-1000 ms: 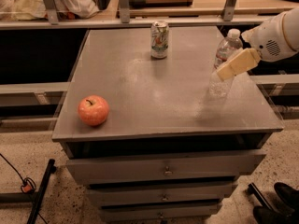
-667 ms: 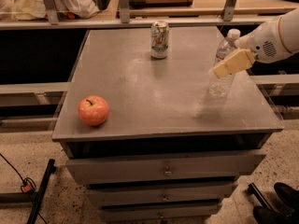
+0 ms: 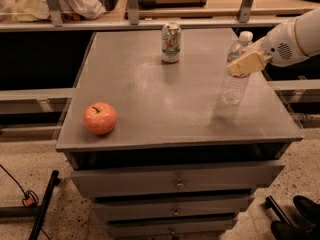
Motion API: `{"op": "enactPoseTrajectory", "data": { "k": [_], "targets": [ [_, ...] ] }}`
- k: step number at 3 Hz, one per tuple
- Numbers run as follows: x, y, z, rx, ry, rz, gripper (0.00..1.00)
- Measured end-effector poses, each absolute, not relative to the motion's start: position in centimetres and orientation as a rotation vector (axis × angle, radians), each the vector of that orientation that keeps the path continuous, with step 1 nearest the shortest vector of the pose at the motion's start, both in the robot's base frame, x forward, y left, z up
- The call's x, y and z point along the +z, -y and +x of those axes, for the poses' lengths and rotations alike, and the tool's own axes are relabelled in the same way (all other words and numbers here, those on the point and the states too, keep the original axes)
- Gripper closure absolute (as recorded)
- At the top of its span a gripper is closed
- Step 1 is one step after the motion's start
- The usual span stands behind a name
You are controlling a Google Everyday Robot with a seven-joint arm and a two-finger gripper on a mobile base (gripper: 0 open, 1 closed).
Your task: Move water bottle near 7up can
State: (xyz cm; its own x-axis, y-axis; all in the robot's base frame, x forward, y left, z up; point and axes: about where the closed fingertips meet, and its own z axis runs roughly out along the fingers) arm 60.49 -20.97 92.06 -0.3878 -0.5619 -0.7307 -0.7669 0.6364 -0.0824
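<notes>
The water bottle, clear with a white cap, stands upright on the right side of the grey cabinet top. The 7up can stands upright at the back middle of the top, well to the left of the bottle and farther back. My gripper comes in from the right on a white arm. Its tan end lies across the bottle at label height, just below the cap. The bottle's base rests on the top.
A red apple sits near the front left corner. The cabinet has drawers below its front edge. A shelf with rails runs behind the can. A black pole and cable lie on the floor at the left.
My gripper has shifted a little left and up along the bottle. The bottle, can and apple stay about where they were.
</notes>
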Motion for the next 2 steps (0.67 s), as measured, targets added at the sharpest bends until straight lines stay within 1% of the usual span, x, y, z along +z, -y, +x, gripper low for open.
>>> {"op": "enactPoseTrajectory", "data": {
  "k": [1,2],
  "targets": [
    [92.6,21.2,61.2,0.37,-2.093,-1.025,0.89],
    [98.3,22.8,65.7,0.346,-2.059,-0.973,1.0]
  ]
}}
